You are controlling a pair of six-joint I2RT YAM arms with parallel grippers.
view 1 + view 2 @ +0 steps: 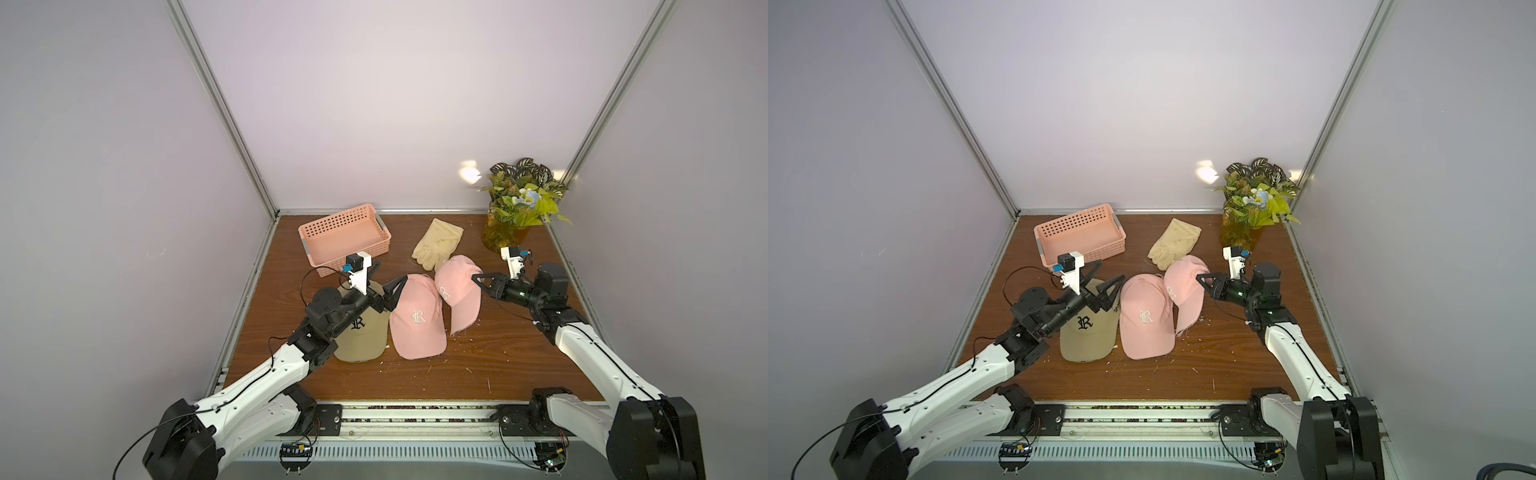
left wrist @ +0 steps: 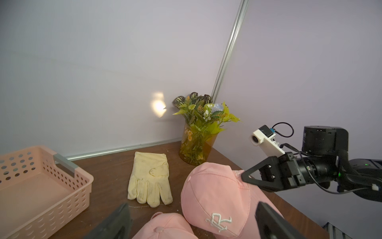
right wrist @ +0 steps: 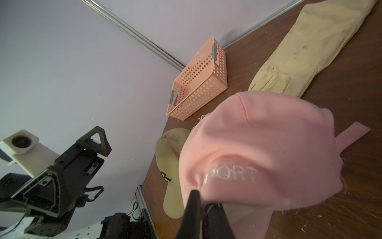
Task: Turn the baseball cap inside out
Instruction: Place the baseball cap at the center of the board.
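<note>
Right tool (image 1: 477, 277) pinches the domed pink fabric cap (image 1: 455, 270) at its edge. Left tool (image 1: 390, 272) stands spread over the wood-grain counter (image 1: 498, 353).

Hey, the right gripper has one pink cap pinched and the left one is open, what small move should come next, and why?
Probably swing the open left gripper across to the tilted pink cap that the right gripper pinches by its edge. The left hangs empty near the flat pink cap, and turning the crown likely needs a second grip.
</note>
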